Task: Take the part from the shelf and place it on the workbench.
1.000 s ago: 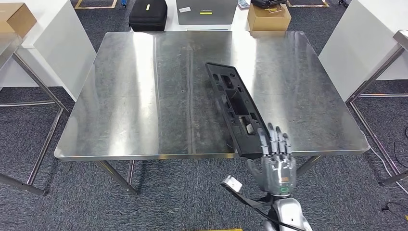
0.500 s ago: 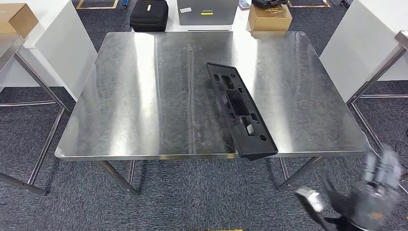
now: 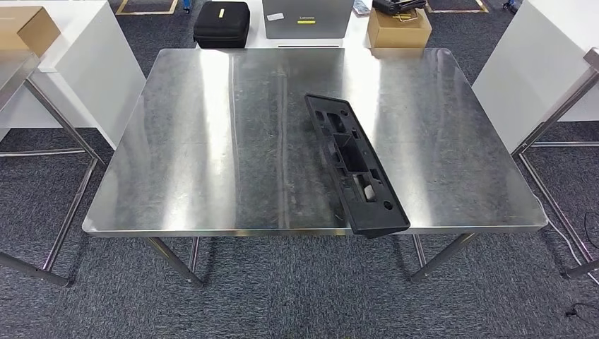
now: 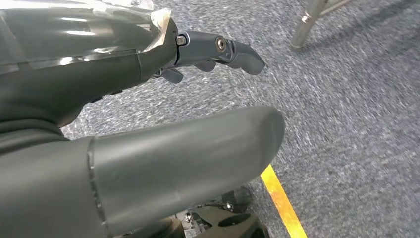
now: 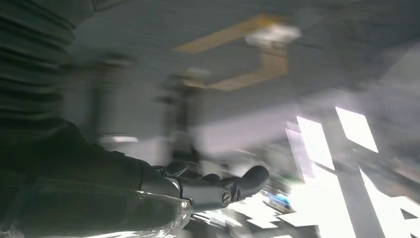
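Where we look down from the head, the long black plastic part [image 3: 357,167] lies flat on the steel surface [image 3: 212,141], its near end overhanging the front edge; at our left wrist the left robot hand [image 4: 148,134] holds nothing over grey carpet [image 4: 356,109], fingers apart; at our right wrist the right robot hand [image 5: 198,191] is against a blurred background, holding nothing, fingers extended.

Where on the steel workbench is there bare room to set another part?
The steel workbench is bare left of the long black plastic part, and in a narrower strip between the part and the right edge. The near edge is mostly bare, though the part's end overhangs it.
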`<move>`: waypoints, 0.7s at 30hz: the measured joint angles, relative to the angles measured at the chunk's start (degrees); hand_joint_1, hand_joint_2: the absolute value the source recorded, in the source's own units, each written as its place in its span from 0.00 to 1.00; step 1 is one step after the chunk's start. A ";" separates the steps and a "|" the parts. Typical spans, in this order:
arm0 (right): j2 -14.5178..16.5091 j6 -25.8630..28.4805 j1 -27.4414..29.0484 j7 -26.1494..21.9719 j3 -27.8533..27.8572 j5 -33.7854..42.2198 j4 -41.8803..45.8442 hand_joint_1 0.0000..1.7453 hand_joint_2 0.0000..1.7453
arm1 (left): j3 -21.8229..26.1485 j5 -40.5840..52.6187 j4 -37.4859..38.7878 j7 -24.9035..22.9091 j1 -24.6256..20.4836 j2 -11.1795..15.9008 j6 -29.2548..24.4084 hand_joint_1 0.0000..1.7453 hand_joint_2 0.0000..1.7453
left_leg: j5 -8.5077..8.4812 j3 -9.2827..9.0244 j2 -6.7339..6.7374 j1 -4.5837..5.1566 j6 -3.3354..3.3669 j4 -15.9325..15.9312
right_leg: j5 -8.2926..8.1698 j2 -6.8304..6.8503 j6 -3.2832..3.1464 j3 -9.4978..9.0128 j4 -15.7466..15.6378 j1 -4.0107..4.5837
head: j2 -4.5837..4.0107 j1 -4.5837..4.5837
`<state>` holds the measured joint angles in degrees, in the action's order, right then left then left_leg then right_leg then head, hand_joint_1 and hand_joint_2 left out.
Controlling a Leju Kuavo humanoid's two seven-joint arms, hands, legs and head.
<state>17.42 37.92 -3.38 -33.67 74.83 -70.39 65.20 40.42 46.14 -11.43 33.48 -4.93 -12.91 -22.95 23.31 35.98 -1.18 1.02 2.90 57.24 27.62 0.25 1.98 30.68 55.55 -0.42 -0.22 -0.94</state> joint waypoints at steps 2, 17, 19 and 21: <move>0.27 0.00 -0.44 4.02 4.20 -3.01 -2.86 0.00 0.00 | 0.17 0.00 0.00 -0.22 0.05 0.05 -0.09 0.00 0.00 | 0.04 -0.02 0.01 0.01 -0.04 0.00 | 0.01 -0.02 0.04 -0.26 0.01 0.01 | 0.00 -0.02; -7.66 -9.06 -3.48 26.45 9.18 -11.04 -43.80 0.00 0.00 | -0.39 4.14 0.04 -7.55 0.04 0.55 3.27 0.00 0.00 | 0.34 -0.49 0.11 -0.03 -0.13 -0.01 | 0.24 -0.11 -0.22 -0.44 0.01 0.05 | 0.00 0.01; -8.44 -10.84 -3.57 25.46 9.16 -11.64 -46.11 0.00 0.00 | -0.64 4.81 0.04 -9.01 0.04 0.65 4.89 0.00 0.00 | 0.35 -0.49 0.11 -0.03 -0.13 -0.01 | 0.24 -0.11 -0.22 -0.44 0.01 0.05 | 0.00 0.01; -8.98 -11.88 -3.70 24.39 9.10 -11.98 -47.83 0.00 0.00 | -1.10 5.49 0.04 -10.32 0.02 0.70 6.16 0.00 0.00 | 0.35 -0.49 0.11 -0.03 -0.13 -0.01 | 0.25 -0.11 -0.22 -0.43 0.01 0.05 | 0.00 0.00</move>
<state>8.44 26.04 -7.08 -9.28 83.93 -82.36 17.37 39.32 51.63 -11.39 23.16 -4.91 -12.21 -16.79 23.66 35.48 -1.07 0.99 2.77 57.23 27.86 0.14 1.76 30.24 55.56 -0.37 -0.22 -0.94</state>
